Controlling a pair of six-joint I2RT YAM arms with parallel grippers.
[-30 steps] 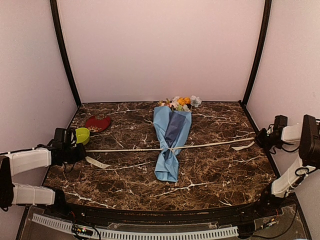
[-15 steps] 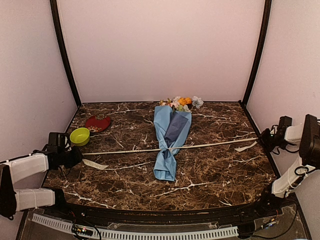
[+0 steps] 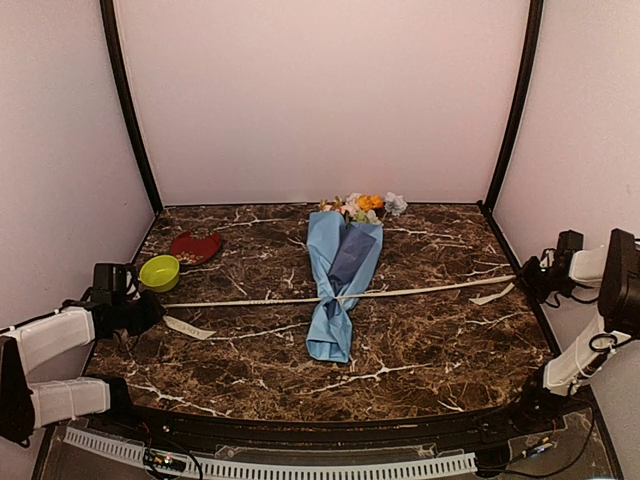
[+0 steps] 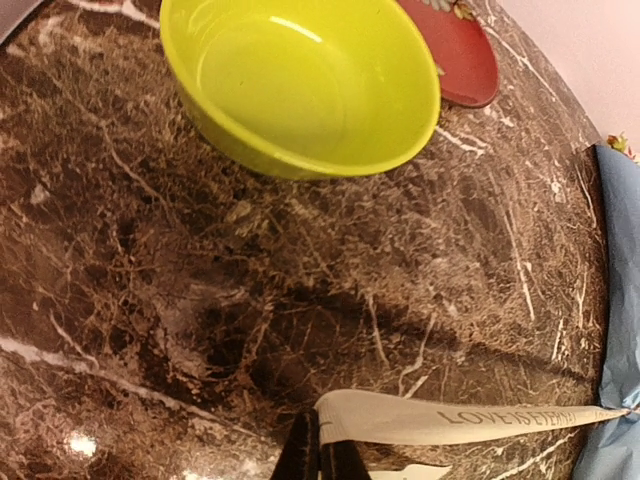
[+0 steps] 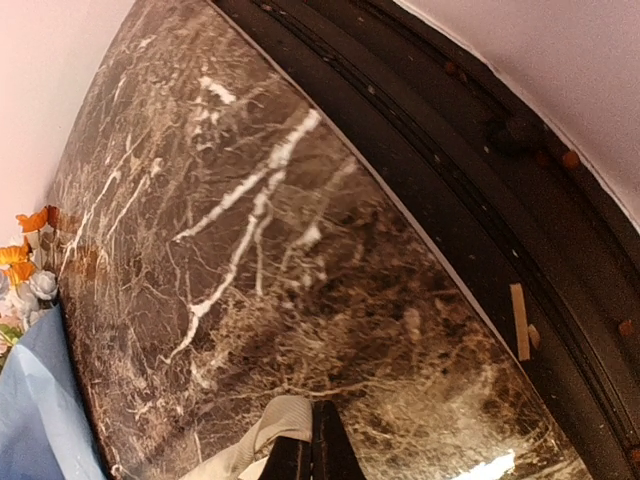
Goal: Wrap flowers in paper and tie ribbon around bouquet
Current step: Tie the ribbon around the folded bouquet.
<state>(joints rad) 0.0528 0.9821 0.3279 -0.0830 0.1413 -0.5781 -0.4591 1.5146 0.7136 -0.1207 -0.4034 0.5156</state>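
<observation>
The bouquet [image 3: 340,275] lies in the middle of the marble table, its light-blue and navy paper [image 3: 333,330] cinched at the waist. The flowers [image 3: 362,206] poke out at the far end. The cream ribbon [image 3: 240,299] runs taut across the table through a knot on the paper. My left gripper [image 3: 148,308] is shut on the ribbon's left part [image 4: 470,420], near the table's left edge. My right gripper [image 3: 527,277] is shut on the ribbon's right part [image 5: 285,420], by the right edge. A corner of the paper [image 5: 35,410] and some flowers [image 5: 22,265] show in the right wrist view.
A lime-green bowl [image 3: 159,271] and a red plate [image 3: 195,246] sit at the left, just beyond my left gripper; the bowl [image 4: 300,85] fills the top of the left wrist view. A black frame rail [image 5: 480,200] borders the table's right edge.
Both arms have drawn outward, the left one towards the left edge and the right one slightly right. The ribbon has tightened and the paper's waist has pinched narrower.
</observation>
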